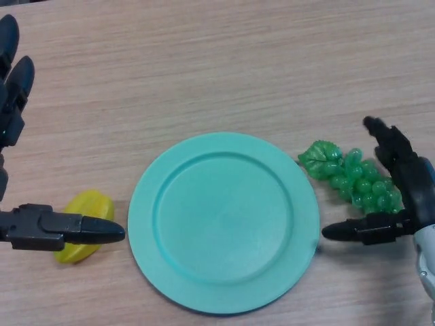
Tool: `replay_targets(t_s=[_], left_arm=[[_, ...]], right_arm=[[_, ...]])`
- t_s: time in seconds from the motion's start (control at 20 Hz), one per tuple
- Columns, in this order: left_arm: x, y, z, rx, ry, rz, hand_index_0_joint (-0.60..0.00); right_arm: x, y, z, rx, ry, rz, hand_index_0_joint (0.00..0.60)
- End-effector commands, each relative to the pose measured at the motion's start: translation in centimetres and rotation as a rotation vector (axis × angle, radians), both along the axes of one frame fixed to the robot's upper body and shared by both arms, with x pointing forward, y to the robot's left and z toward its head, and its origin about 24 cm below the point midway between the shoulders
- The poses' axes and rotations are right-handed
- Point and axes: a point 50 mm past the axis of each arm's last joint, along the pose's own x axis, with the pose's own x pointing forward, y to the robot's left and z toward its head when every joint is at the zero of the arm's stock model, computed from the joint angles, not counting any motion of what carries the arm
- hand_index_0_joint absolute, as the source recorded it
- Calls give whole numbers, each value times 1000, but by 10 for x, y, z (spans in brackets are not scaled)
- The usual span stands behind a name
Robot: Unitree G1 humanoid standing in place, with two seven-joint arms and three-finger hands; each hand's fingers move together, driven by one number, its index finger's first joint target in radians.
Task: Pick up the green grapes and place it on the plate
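A bunch of green grapes (357, 178) with a leaf lies on the wooden table just right of the teal plate (224, 221). My right hand (412, 183) sits at the bunch's right end, its fingers stretched past the far side and its thumb pointing left along the near side, so the grapes lie between them. The hand is open and I see no grip on the fruit. The plate is bare. My left hand (17, 92) hovers open at the left edge, its thumb (75, 229) pointing right.
A yellow star-shaped fruit (81, 234) lies left of the plate, partly under my left thumb. The table surface is light wood.
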Motion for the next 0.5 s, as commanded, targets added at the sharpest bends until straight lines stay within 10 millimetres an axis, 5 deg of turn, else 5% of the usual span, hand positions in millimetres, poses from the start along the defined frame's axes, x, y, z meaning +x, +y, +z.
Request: replay_targets(t_s=[0.05, 0.35, 0.5], left_arm=[[-13, 8, 23, 39, -198, 61, 0], [-13, 7, 21, 38, -204, 81, 0], [-14, 7, 21, 35, -200, 76, 0]], right_arm=[[4, 0, 23, -166, -149, 53, 600], [5, 0, 37, -135, -170, 81, 600], [6, 0, 77, 86, -268, 50, 600]])
